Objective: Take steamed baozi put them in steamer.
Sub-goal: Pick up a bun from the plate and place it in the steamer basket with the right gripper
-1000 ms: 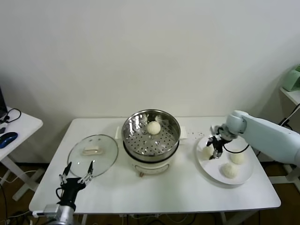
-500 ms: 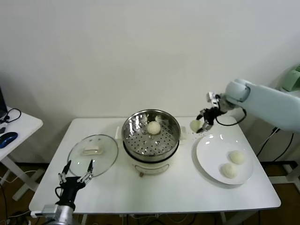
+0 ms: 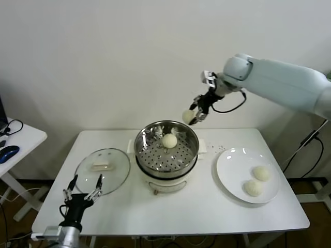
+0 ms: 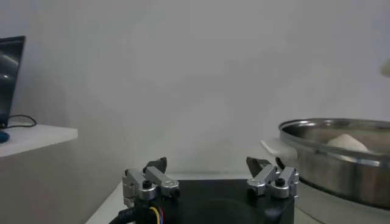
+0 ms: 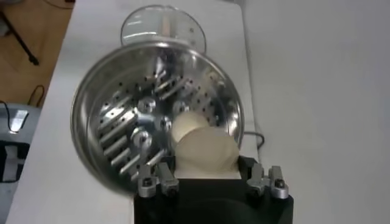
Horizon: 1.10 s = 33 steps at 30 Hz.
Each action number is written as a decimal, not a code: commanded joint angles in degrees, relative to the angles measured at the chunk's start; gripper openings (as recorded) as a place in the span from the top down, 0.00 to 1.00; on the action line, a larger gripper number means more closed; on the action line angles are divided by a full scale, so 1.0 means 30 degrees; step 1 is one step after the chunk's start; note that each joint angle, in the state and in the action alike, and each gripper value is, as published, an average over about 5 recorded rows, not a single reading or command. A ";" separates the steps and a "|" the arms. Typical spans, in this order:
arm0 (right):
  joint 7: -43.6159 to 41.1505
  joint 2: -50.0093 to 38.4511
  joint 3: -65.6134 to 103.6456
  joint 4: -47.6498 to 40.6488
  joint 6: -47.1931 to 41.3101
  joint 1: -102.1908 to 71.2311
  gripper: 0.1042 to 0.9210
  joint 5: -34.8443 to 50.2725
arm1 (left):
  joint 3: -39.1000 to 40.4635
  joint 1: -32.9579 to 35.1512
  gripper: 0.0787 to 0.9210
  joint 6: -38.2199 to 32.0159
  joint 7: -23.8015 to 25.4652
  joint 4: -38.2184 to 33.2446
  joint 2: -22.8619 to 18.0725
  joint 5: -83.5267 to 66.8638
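My right gripper [image 3: 192, 117] is shut on a cream-white baozi [image 3: 187, 115] and holds it in the air above the far right rim of the steamer [image 3: 166, 146]. In the right wrist view the held baozi [image 5: 205, 152] sits between the fingers, over the perforated basket [image 5: 122, 122]. One baozi [image 3: 169, 140] lies inside the steamer at the back; it also shows in the right wrist view [image 5: 186, 125]. Two baozi [image 3: 261, 173] [image 3: 253, 188] lie on the white plate [image 3: 232, 168] at the right. My left gripper [image 3: 83, 188] is open and idle at the table's front left.
The round glass lid [image 3: 102, 168] lies on the table left of the steamer. The steamer sits on a cream-white pot base [image 3: 165, 183]. A side table with a blue mouse [image 3: 9, 152] stands at the far left.
My right gripper lifted a baozi off the plate and carried it up and left, from the plate to above the steamer's far right rim. The plate now holds two baozi. The left arm has risen slightly.
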 commanded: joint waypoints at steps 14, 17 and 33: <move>0.0646 0.4816 0.0014 -0.1975 -0.0077 -0.3849 0.32 -0.0574 | 0.0005 -0.0239 0.12 0.0232 -0.0072 -0.0662 0.0158 0.0389; 0.0721 0.4637 -0.0039 -0.1720 -0.0087 -0.4102 0.32 -0.0803 | 0.0101 -0.0354 0.12 0.0312 -0.0097 -0.0715 0.0130 0.0475; 0.0748 0.4360 -0.0301 -0.1570 0.0042 -0.4535 0.32 -0.1377 | 0.0090 -0.0565 0.12 0.0328 -0.0105 -0.0320 0.0005 0.0365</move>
